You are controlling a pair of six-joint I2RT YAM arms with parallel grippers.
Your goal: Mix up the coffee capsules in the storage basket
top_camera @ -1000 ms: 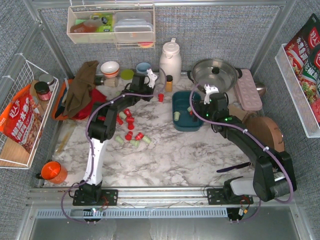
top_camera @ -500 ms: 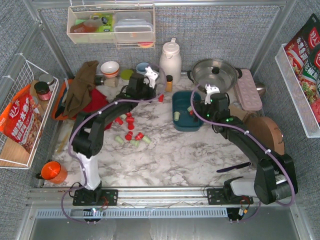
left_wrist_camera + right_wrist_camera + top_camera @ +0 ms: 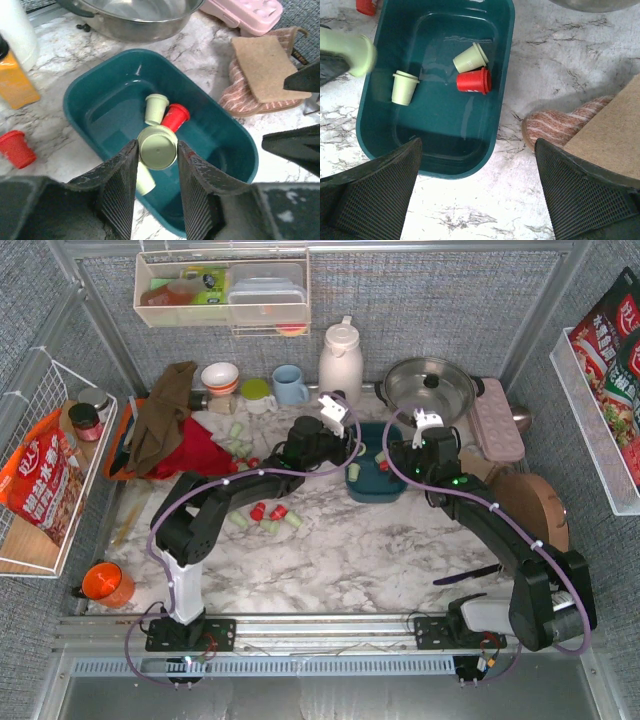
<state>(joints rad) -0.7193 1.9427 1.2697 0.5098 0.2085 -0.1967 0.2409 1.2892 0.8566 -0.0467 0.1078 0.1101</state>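
the left hand [image 3: 157,151] grips a mint green capsule [image 3: 158,145] above the teal storage basket [image 3: 87,87], which holds three capsules [image 3: 474,81]; the right hand [image 3: 477,187] hangs wide open.

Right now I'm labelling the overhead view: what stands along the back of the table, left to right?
bowl → blue mug → white jug → steel pot → pink tray
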